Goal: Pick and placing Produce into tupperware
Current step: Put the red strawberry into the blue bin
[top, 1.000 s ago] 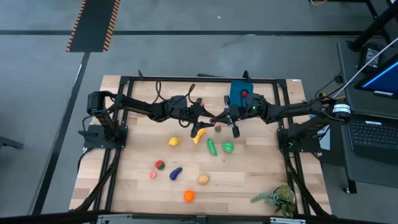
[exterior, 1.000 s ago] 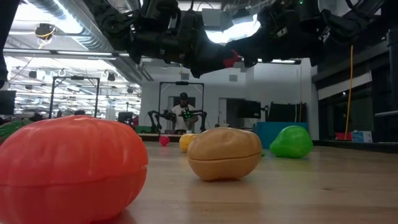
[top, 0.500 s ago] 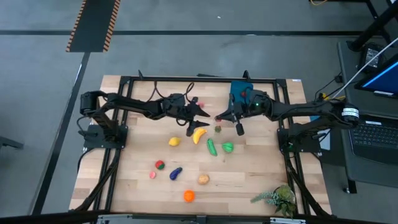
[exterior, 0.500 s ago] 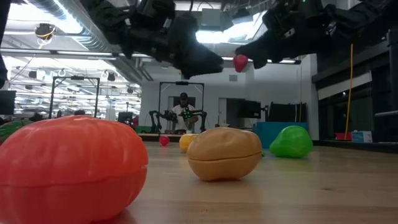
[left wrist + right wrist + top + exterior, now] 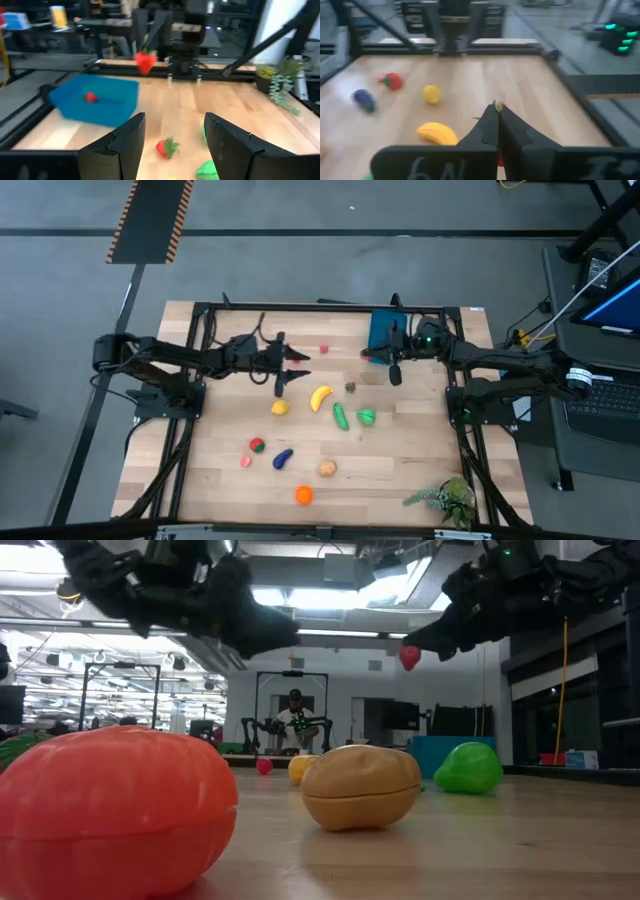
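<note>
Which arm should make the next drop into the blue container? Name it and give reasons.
Right. Its tool is shut on a red strawberry, held in the air close to the blue container. The left tool is open, empty and farther from the container.

The tabletop (image 5: 400, 470) is pale wood grain. The container (image 5: 380, 330) is blue. On the wood lie a yellow banana (image 5: 320, 397), a yellow lemon (image 5: 280, 408), a green cucumber (image 5: 340, 417), a purple eggplant (image 5: 283, 458) and an orange (image 5: 303, 495). Both arms are dark.
</note>
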